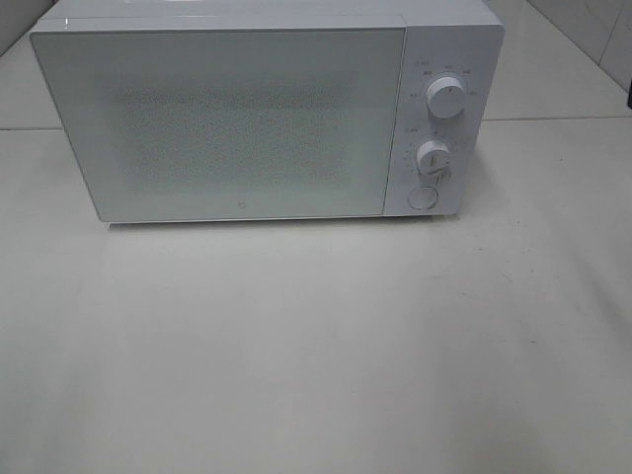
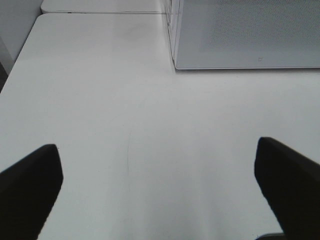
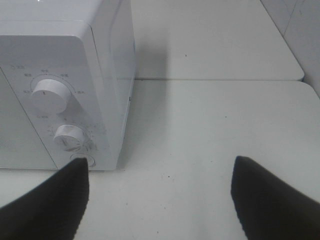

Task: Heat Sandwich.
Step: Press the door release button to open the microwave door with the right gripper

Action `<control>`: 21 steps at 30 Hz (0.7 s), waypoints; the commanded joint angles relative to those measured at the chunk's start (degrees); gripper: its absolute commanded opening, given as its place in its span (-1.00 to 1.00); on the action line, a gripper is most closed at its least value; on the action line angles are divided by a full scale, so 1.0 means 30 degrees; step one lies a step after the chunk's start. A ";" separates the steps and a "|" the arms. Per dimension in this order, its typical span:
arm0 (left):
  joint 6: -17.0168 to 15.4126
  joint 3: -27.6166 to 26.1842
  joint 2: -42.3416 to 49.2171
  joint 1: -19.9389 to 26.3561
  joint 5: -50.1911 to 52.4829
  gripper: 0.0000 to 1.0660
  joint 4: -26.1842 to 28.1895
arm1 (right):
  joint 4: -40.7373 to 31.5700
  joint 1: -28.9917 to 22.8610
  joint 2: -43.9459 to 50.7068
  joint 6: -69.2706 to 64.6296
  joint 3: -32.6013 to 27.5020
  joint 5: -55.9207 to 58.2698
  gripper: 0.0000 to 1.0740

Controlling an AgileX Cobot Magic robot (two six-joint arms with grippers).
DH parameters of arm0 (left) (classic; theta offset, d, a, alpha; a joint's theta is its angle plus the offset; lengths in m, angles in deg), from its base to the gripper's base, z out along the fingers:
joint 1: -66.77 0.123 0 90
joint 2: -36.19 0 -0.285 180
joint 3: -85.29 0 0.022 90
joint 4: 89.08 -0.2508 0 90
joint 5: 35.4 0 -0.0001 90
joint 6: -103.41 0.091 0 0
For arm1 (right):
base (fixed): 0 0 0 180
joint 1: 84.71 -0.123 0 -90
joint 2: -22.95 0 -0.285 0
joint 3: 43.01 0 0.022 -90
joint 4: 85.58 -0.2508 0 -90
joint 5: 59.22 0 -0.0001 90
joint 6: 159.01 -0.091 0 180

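sandwich: in no view, so I can't tell its direction or long axis | microwave (image 1: 247,118): shut, on table (image 1: 316,355) | my right hand (image 3: 157,165): fingers apart, empty, raised, off to microwave's right, nearer the controls | my left hand (image 2: 156,145): spread wide, empty, facing microwave's opposite front corner

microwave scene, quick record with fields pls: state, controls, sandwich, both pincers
microwave: shut, standing on table
controls: upper knob, lower knob, button below them
sandwich: not in view
left pincer: open, empty
right pincer: open, empty
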 commanded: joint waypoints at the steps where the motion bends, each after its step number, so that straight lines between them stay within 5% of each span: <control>1: -0.0038 0.0057 0.0497 0.0038 0.0095 0.90 0.0019 | 0.0076 0.0134 -0.1451 0.0172 0.0000 -0.1700 0.42; 21: -0.0038 0.0057 0.0497 0.0038 0.0095 0.90 0.0019 | -0.1280 -0.0707 -0.8155 0.0917 -0.4316 -1.6177 0.42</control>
